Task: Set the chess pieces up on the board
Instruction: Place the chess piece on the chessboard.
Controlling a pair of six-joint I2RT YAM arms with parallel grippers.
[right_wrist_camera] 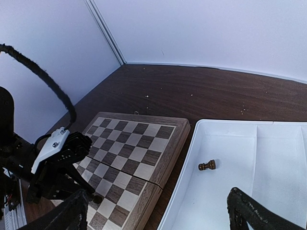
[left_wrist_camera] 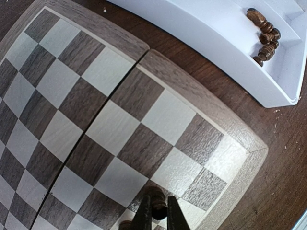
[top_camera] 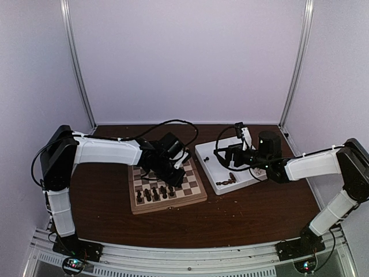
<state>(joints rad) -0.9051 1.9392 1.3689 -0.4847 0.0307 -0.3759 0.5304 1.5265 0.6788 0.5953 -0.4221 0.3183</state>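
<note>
The left hand (left_wrist_camera: 159,218) is clamped on a dark chess piece (left_wrist_camera: 155,200), seen end-on over a square near the corner of the board (left_wrist_camera: 206,103). The right hand (right_wrist_camera: 158,215) stands spread wide above the white tray (right_wrist_camera: 225,139), where several pieces lie on their sides. The desk (top_camera: 248,219) is dark wood, and the walls (top_camera: 184,57) are pale.
</note>
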